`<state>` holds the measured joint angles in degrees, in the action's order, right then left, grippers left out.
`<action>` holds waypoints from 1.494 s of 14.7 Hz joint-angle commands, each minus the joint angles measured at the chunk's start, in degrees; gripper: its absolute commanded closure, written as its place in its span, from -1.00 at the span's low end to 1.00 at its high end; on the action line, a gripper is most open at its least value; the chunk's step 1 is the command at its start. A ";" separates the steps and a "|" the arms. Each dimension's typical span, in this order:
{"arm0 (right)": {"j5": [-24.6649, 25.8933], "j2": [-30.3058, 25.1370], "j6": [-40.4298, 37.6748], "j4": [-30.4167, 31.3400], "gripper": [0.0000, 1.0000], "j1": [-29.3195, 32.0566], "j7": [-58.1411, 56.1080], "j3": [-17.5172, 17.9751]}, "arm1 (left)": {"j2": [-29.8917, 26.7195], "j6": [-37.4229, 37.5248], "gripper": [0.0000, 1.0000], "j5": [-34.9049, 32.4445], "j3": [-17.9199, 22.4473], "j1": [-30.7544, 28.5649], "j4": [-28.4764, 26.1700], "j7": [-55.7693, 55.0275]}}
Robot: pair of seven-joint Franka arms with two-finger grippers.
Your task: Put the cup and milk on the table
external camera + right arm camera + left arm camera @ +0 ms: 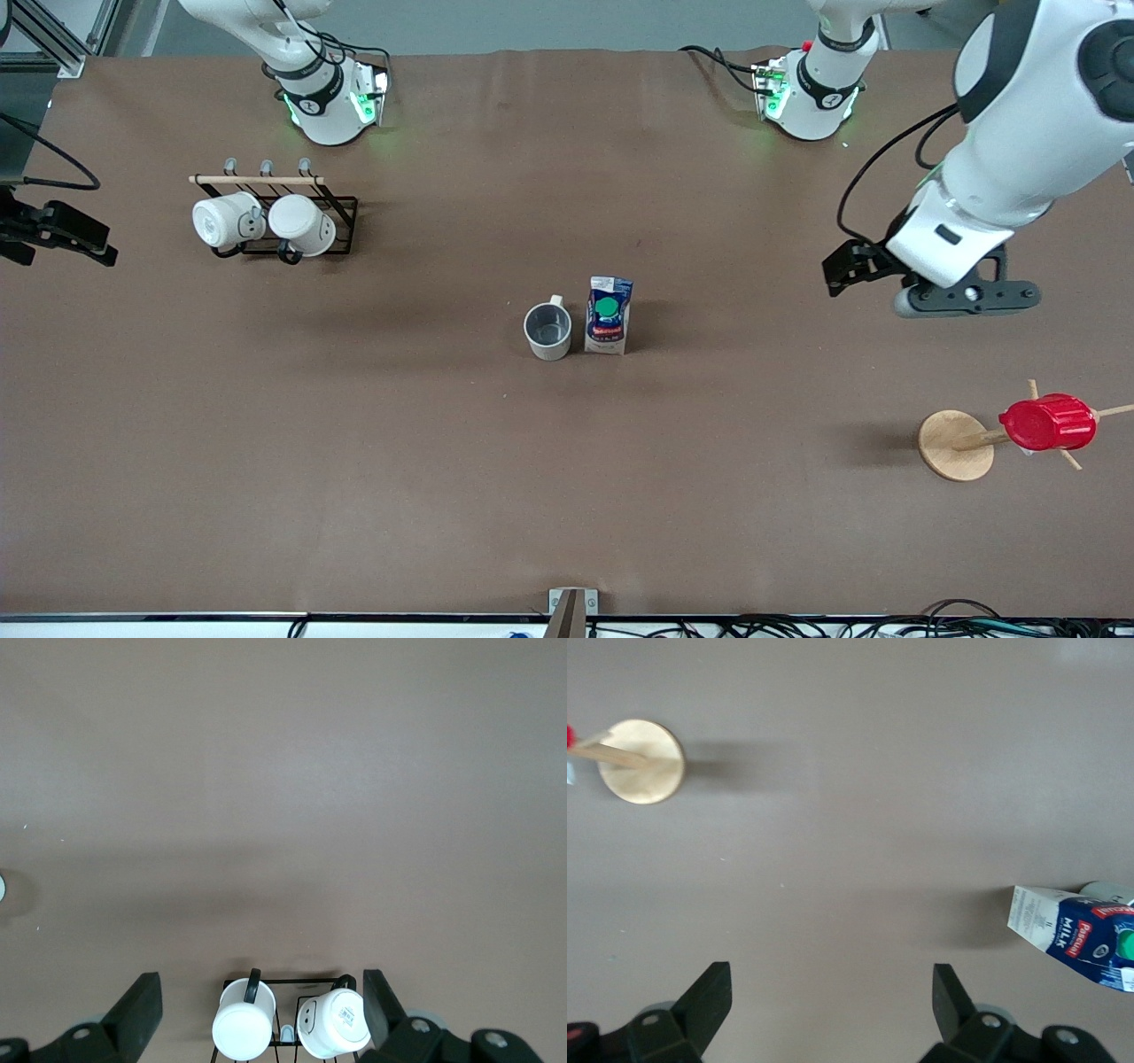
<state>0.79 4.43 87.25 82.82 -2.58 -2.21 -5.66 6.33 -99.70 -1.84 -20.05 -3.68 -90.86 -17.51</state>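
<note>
The cup (547, 330), cream-white with a grey inside, stands upright near the middle of the brown table (425, 461). The milk (608, 315), blue and white with a green cap, stands right beside it, toward the left arm's end. The milk also shows in the left wrist view (1076, 935), with a sliver of the cup (1109, 893) next to it. My left gripper (846, 270) (831, 979) is open and empty, up over bare table at the left arm's end. My right gripper (84, 239) (261, 988) is open and empty at the right arm's end.
A black wire rack (341, 221) holds two white mugs (221, 221) (303, 226) near the right arm's base; it also shows in the right wrist view (283, 1028). A wooden stand (955, 445) carries a red ribbed cup (1047, 423) at the left arm's end.
</note>
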 commanded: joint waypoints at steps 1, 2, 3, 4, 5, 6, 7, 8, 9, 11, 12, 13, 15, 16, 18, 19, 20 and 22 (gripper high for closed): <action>-0.35 0.32 -0.67 -0.99 -1.00 0.73 -0.78 0.39 | -2.73 0.91 -1.00 1.23 4.56 1.38 -1.86 2.99; -0.35 0.32 -0.67 -0.99 -1.00 0.73 -0.87 0.39 | -3.17 1.09 -1.00 2.53 7.54 2.79 -1.95 5.70; -0.35 0.32 -0.67 -0.99 -1.00 0.73 -0.87 0.39 | -3.60 1.18 -1.00 4.37 10.44 4.02 -1.96 9.56; -0.44 0.32 -0.67 -0.90 -1.00 0.73 -0.87 0.39 | -4.39 1.44 -1.00 4.56 12.39 4.81 -2.04 12.12; -0.35 0.32 -0.67 -0.99 -1.00 0.82 -0.87 0.39 | -5.18 1.62 -1.00 4.57 13.80 5.17 -2.65 13.19; -0.35 0.32 -0.67 -0.90 -1.00 0.82 -0.87 0.39 | -6.24 1.62 -1.00 4.83 15.12 5.43 -3.35 13.29; -0.44 0.32 -0.76 -0.90 -1.00 0.91 -1.30 0.39 | -6.77 1.53 -1.00 4.83 16.44 6.31 -3.80 13.38; -0.35 0.32 -0.68 -0.90 -1.00 0.99 -2.44 0.30 | -6.95 1.53 -1.00 4.92 17.58 7.53 -3.89 13.38; -0.44 0.32 -0.67 -0.90 -1.00 1.08 -2.89 0.30 | -6.86 1.53 -1.00 4.83 17.77 8.15 -3.80 13.38; -0.35 0.32 -0.76 -0.90 -1.00 1.08 -2.89 0.30 | -6.60 1.70 -1.00 4.83 17.77 8.51 -3.63 13.11; -0.35 0.32 -0.76 -0.90 -1.00 1.00 -2.89 0.30 | -6.25 1.71 -1.00 4.92 17.77 8.60 -3.45 12.94; -0.35 0.32 -0.68 -0.90 -1.00 1.00 -2.89 0.30 | -6.16 1.53 -1.00 5.00 17.68 8.77 -3.36 12.24; -0.35 0.32 -0.67 -0.90 -1.00 1.00 -2.89 0.30 | -6.59 1.44 -1.00 6.06 17.77 9.39 -3.80 12.06; -0.27 0.32 -0.67 -0.90 -1.00 0.91 -2.80 0.30 | -6.68 1.44 -1.00 6.15 17.86 9.39 -3.97 11.97; -0.26 0.32 -0.67 -0.90 -1.00 0.91 -2.80 0.21 | -6.77 1.44 -1.00 6.15 18.73 10.09 -4.06 11.97; -0.26 0.32 -0.67 -0.90 -1.00 0.91 -2.80 0.30 | -6.86 1.44 -1.00 6.15 20.04 11.23 -4.24 11.97; -0.26 0.32 -0.67 -0.90 -1.00 0.91 -2.80 0.30 | -6.95 1.35 -1.00 6.15 21.10 12.02 -4.41 11.97; -0.26 0.32 -0.67 -0.90 -1.00 0.99 -2.89 0.30 | -7.56 0.83 -1.00 6.15 21.20 12.20 -5.20 11.45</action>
<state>0.80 4.43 87.23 82.81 -2.41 -4.16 -5.84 0.73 -98.37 3.29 0.14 7.49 -94.07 -5.31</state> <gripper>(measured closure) 0.000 0.000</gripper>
